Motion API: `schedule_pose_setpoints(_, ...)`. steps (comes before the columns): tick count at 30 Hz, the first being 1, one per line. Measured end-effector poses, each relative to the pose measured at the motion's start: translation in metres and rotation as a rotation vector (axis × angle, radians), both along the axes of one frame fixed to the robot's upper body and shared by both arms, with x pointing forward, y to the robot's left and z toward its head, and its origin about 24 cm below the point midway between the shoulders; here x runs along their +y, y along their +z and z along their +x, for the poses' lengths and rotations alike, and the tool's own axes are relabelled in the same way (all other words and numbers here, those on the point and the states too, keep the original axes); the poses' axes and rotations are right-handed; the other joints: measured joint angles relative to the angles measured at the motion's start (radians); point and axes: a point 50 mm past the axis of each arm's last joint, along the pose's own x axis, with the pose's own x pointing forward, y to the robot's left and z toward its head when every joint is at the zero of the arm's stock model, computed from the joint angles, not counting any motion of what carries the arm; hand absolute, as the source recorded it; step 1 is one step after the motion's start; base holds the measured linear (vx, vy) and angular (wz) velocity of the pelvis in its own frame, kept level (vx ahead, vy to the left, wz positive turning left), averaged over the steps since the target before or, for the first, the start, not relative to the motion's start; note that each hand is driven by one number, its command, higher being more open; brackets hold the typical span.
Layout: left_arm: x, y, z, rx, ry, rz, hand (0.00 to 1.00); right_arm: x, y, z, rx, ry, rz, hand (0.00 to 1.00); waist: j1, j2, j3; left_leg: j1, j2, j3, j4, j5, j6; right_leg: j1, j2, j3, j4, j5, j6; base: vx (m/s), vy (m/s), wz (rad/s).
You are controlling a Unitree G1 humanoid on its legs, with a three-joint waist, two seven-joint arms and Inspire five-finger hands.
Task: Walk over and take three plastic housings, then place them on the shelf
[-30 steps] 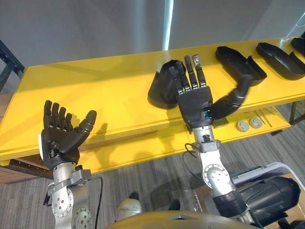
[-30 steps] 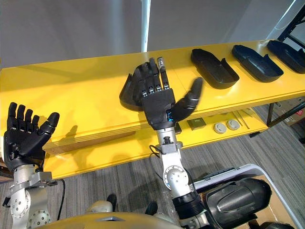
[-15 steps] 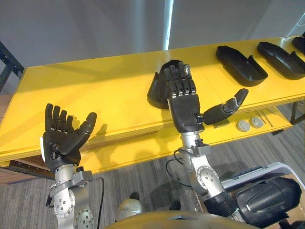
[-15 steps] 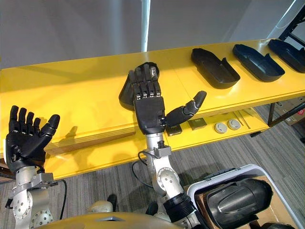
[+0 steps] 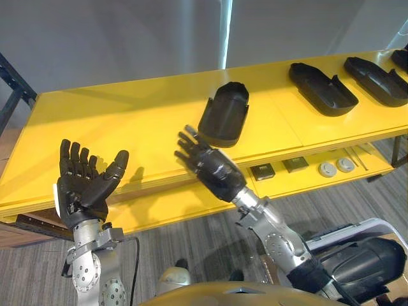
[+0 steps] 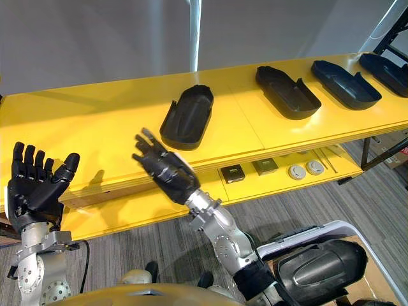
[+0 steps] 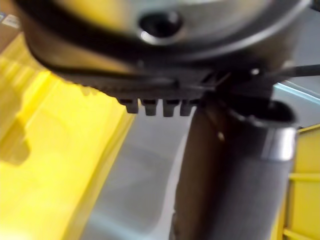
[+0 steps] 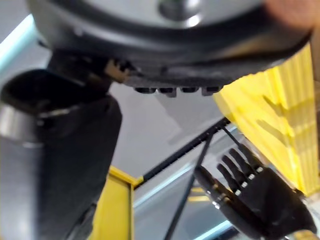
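Lying hollow-up: matte black housing | smooth yellow table | right hand splayed

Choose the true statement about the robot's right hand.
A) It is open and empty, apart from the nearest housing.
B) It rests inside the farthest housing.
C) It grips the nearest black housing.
A: the right hand is open with nothing in it, and bare yellow table shows between it and the nearest housing.
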Motion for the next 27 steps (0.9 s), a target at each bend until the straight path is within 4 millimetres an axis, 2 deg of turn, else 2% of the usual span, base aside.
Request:
schedule_pose_setpoints(2, -0.006, -0.001, 0.003, 0.005, -0.021, -0.017, 1.0, 0.016, -0.002, 0.004, -0.024, 0.038, -0.091, 1.0, 0.015, 0.005, -0.012, 0.0, -0.006, -0.021, 0.001, 0.002, 0.002, 0.011, -0.005, -0.019, 0.002, -0.002, 0.003, 0.01, 0.051, 0.26)
schedule_pose_setpoints(6, -0.008, -0.002, 0.003, 0.013, -0.02, -0.022, 1.0, 0.037, -0.014, 0.011, -0.054, -0.005, -0.289, 1.0, 0.046, 0.017, -0.021, 0.0, -0.017, -0.046, -0.001, 0.004, 0.006, 0.024, -0.014, -0.045, 0.002, -0.005, 0.007, -0.01, 0.055, 0.22)
schedule_pose_setpoints(10, -0.009, -0.005, 0.001, 0.035, -0.013, -0.033, 1.0, 0.05, -0.024, 0.02, -0.043, -0.123, -0.419, 1.0, 0.07, 0.019, -0.026, -0.005, -0.026, -0.07, -0.001, 0.01, 0.007, 0.03, -0.02, -0.065, 0.002, -0.008, 0.013, -0.01, 0.038, 0.19)
schedule_pose_setpoints(15, -0.019, -0.016, -0.006, 0.108, -0.048, -0.067, 1.0, 0.064, -0.018, 0.039, -0.053, -0.337, -0.501, 1.0, 0.08, 0.024, -0.027, -0.017, -0.035, -0.095, -0.001, 0.014, 0.004, 0.031, -0.028, -0.09, 0.002, -0.01, 0.016, -0.01, 0.032, 0.14)
schedule_pose_setpoints(21, -0.031, -0.019, -0.005, 0.119, -0.104, -0.085, 1.0, 0.064, -0.02, 0.051, -0.036, -0.586, -0.591, 1.0, 0.101, 0.046, -0.027, -0.02, -0.046, -0.12, 0.0, 0.016, 0.008, 0.04, -0.035, -0.116, 0.002, -0.013, 0.021, 0.02, 0.032, 0.13)
schedule_pose_setpoints(27, -0.032, -0.019, -0.005, 0.115, -0.122, -0.084, 1.0, 0.054, -0.019, 0.061, -0.026, -0.68, -0.608, 1.0, 0.103, 0.059, -0.027, -0.03, -0.046, -0.139, 0.002, 0.021, 0.014, 0.04, -0.036, -0.133, 0.002, -0.016, 0.022, 0.02, 0.01, 0.11)
